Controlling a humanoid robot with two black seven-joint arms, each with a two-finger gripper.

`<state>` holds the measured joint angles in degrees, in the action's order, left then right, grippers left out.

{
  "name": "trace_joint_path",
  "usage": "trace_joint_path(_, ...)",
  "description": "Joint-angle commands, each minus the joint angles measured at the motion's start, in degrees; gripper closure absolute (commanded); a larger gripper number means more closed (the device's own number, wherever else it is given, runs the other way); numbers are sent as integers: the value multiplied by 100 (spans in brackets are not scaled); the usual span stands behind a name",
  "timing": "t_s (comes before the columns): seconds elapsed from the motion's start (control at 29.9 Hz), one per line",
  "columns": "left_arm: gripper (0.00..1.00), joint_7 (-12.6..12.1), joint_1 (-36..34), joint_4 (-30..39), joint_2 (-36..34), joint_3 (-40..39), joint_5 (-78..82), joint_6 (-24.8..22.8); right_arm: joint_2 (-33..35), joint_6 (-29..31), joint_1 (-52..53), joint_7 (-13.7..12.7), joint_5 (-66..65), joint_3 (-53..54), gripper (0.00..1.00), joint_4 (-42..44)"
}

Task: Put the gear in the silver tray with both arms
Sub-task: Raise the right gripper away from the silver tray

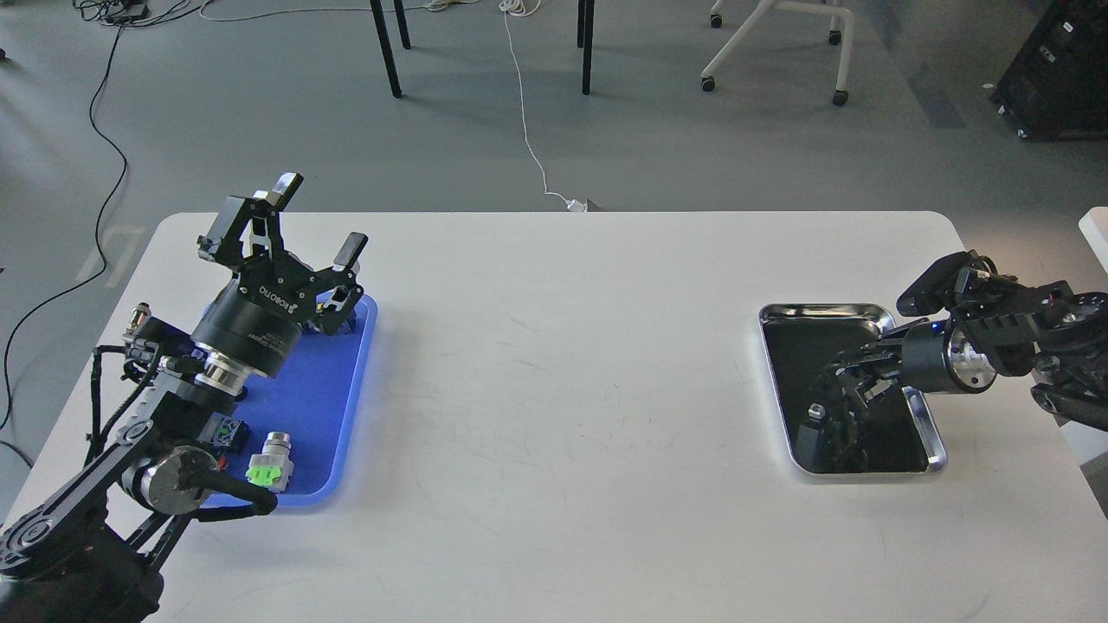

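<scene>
The silver tray [924,422] lies at the right of the white table, its dark bottom mirroring my arm. My right gripper [844,378] reaches in from the right and hovers over the tray's middle. It looks dark against the tray, so I cannot tell its fingers apart or whether it holds anything. My left gripper [318,216] is open and empty, raised above the far end of the blue tray [333,415] at the left. I cannot pick out a gear with certainty.
The blue tray holds a green-and-silver part [270,463], a dark part with green marks [227,430] and a part [339,318] under my left gripper. Chair and table legs stand on the floor beyond the table's far edge.
</scene>
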<state>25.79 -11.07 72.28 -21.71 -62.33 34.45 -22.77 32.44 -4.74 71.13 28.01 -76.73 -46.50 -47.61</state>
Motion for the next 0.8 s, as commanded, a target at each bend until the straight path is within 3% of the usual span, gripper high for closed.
trace_joint_path(0.0, 2, -4, 0, 5, -18, -7, 0, 0, -9, -62, -91, -1, 0, 89, 47, 23)
trace_joint_path(0.27, 2, 5, 0, 40, -44, -7, 0, 0, 315, -62, 5, -1, 254, 632, 7, -300)
trace_joint_path(0.44, 2, 22, 0, 32, -62, -7, 0, 35, 816, -18, -64, -1, 956, 1783, 5, -1091)
trace_joint_path(0.54, 2, 23, 0, 32, -62, -7, 0, 35, 817, -18, -65, -1, 958, 1785, 5, -1093)
trace_joint_path(0.57, 2, 23, 0, 32, -123, 1, 35, 18, 1052, -9, -413, -1, 2159, 2629, 5, -1806)
trace_joint_path(0.6, 2, 23, 0, 32, -193, 1, 53, 9, 1054, -18, -564, -1, 2597, 2907, 5, -1970)
trace_joint_path(0.77, 2, 93, -70, 40, -518, 10, 158, 0, 993, 35, -1408, -1, 4637, 4182, 3, -2191)
